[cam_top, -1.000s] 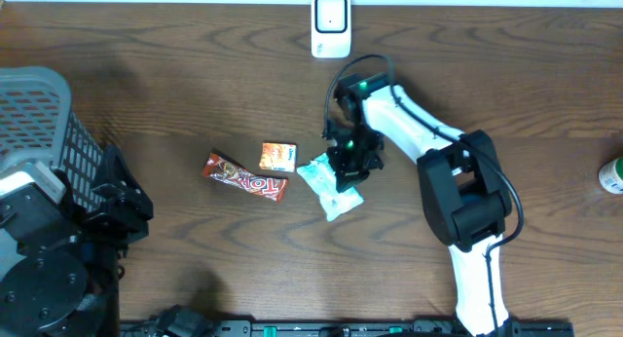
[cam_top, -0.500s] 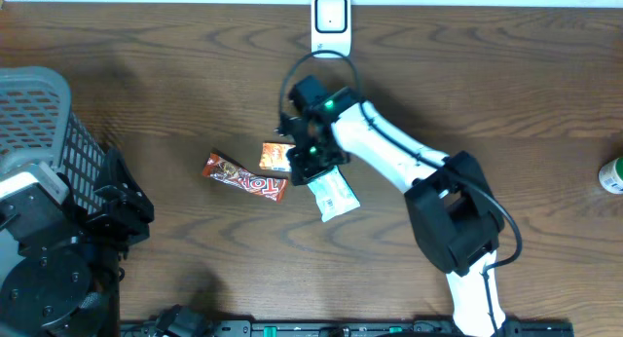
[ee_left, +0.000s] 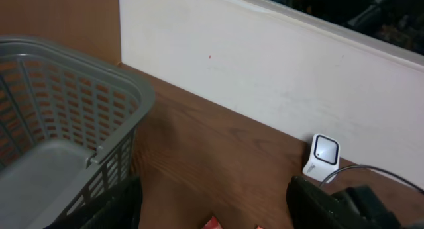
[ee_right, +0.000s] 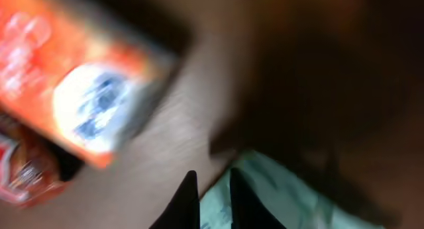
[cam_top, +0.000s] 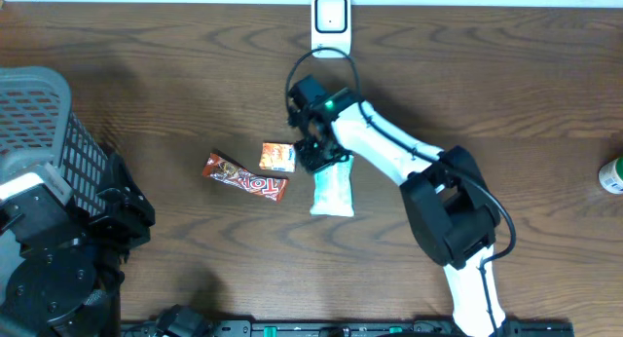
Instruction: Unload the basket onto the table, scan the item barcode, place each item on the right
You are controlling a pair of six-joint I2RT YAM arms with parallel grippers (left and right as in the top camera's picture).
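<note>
Since the earlier overhead picture the pale packet (cam_top: 331, 191) has swung from a slant to lie straight, and the right gripper (cam_top: 316, 154) has shifted slightly to sit at its far end. The packet's long axis runs near to far, reaching toward the near table edge from the gripper. The scanner (cam_top: 331, 25) stands beyond the gripper on the far side, roughly in line. In the blurred wrist view the right fingers (ee_right: 187, 201) stand narrow with pale wrapper showing between them; I cannot tell if they grip it. The orange box (cam_top: 277, 157) lies just left. The left gripper (ee_left: 215, 202) is spread wide by the basket (cam_top: 39, 123), well apart, so the right arm is nearer.
</note>
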